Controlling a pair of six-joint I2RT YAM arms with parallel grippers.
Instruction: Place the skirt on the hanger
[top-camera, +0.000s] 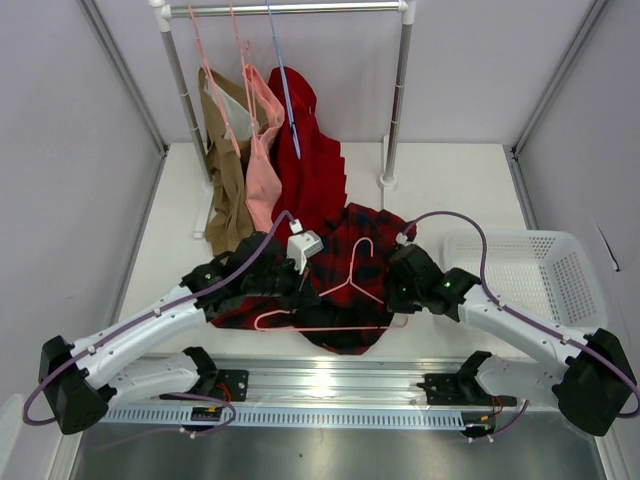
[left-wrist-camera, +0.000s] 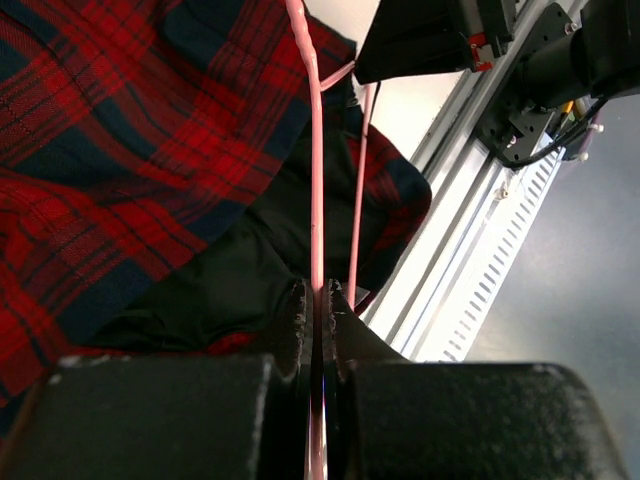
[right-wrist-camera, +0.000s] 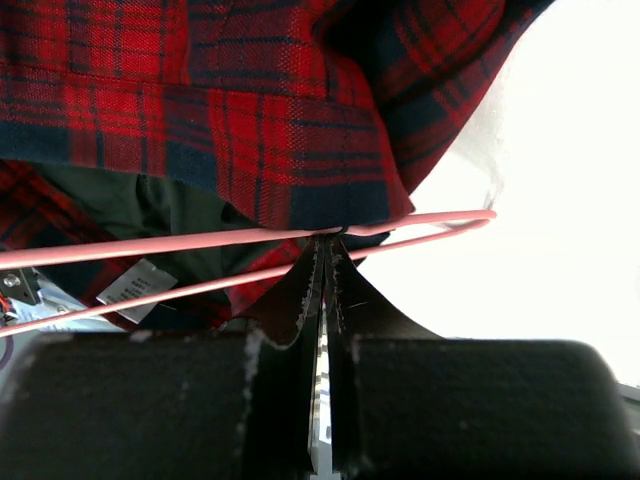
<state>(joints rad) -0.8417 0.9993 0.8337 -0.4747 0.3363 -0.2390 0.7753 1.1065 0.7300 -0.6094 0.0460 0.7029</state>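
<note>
Legend: on the table (top-camera: 450, 190) we see the skirt (top-camera: 350, 225) spread between the two arms, its dark lining showing at the near edge; the hanger (top-camera: 352, 281) lies on top of it, hook pointing away from the bases; the left gripper (left-wrist-camera: 317, 300) is clamped tight on the hanger's wire; the right gripper (right-wrist-camera: 325, 245) is likewise closed, tips touching the wire under the hem, though we cannot tell whether it grips.
</note>
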